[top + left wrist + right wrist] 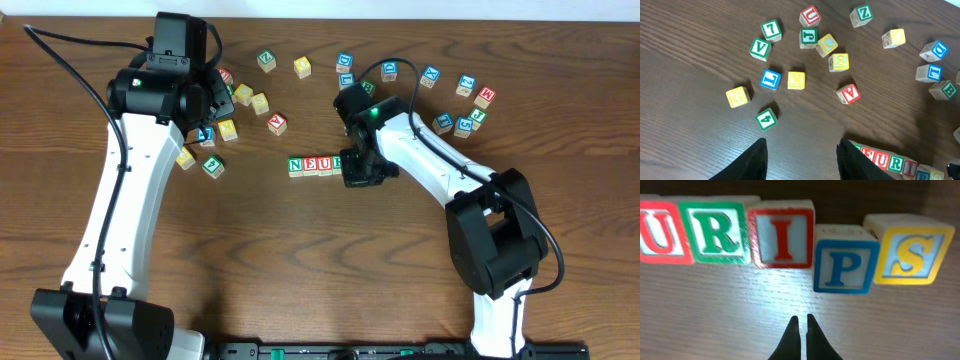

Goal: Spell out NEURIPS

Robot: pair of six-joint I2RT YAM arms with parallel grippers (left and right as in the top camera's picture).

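Note:
The row of letter cubes lies mid-table; N [296, 166], E [311, 165] and U [326, 164] show from overhead, and my right arm covers the rest. In the right wrist view the row reads U [662, 230], R [715, 230], I [781, 234], then a blue P [845, 262] set a little nearer and a yellow-framed S [910, 250], slightly turned. My right gripper [800, 320] is shut and empty, just in front of the I and P. My left gripper [800, 150] hangs open and empty over scattered cubes at the back left.
Loose cubes lie scattered ahead of the left gripper, among them a green V [760, 48], a red A [848, 93] and a green 4 [766, 119]. Several more cubes [462, 105] sit at the back right, beyond my right arm.

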